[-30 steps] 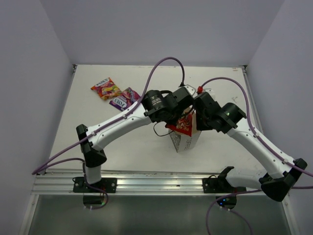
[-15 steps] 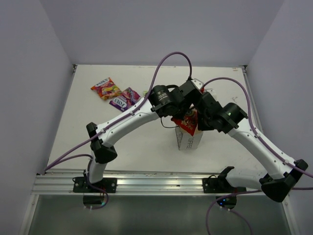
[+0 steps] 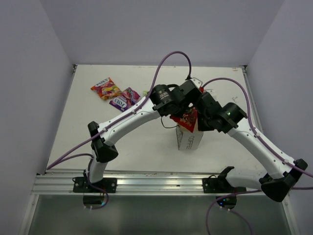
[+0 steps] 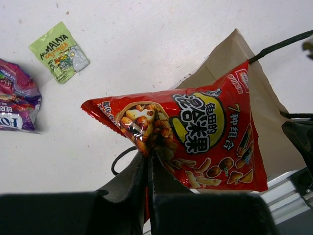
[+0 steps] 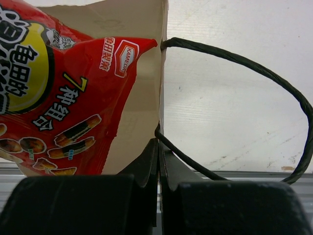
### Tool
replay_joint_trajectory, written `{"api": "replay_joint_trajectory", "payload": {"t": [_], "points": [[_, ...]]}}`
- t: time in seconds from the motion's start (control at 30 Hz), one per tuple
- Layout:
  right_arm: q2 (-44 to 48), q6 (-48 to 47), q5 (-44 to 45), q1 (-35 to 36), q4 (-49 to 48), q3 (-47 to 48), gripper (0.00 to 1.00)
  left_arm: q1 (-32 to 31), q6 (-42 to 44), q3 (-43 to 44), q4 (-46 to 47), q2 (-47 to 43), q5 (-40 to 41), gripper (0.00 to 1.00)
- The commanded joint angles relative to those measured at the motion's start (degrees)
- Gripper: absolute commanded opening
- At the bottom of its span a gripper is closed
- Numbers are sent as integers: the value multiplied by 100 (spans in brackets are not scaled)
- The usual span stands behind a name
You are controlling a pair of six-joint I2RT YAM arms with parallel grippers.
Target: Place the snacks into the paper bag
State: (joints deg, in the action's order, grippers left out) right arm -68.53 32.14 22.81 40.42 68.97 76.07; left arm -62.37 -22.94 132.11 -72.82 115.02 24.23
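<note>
left end effector (image 4: 148, 155) is closed on the red-orange packet (image 4: 195, 132); right end effector (image 5: 159, 147) pinches the paper bag (image 5: 139, 112) rim; lower corner-first, then release.

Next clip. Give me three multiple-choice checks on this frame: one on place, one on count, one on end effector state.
1. Where is the red packet relative to the paper bag? A far from it; B at its open top; C under it.
2. How many packets lie on the table? A one; B three; C five.
3. The right end effector is: A wide open; B out of view; C shut on the paper bag.
Answers: 1 B, the left end effector holds it there. 2 B, green packet, purple packet, multicolour packet. 3 C, its fingers pinch the bag's wall.
</note>
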Motion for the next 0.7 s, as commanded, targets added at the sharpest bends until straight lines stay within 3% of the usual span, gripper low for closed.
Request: {"api": "replay_joint_trajectory", "payload": {"t": [0.0, 0.27, 0.67], "points": [[-37, -59, -92, 71, -516, 48, 2, -74, 211, -2, -119, 424, -67, 6], [-20, -41, -224, 71, -604, -22, 2, -48, 264, 323, -127, 372, 398, 3], [59, -50, -215, 71, -604, -75, 2, 278, 246, 447, -128, 398, 363, 3]]}}
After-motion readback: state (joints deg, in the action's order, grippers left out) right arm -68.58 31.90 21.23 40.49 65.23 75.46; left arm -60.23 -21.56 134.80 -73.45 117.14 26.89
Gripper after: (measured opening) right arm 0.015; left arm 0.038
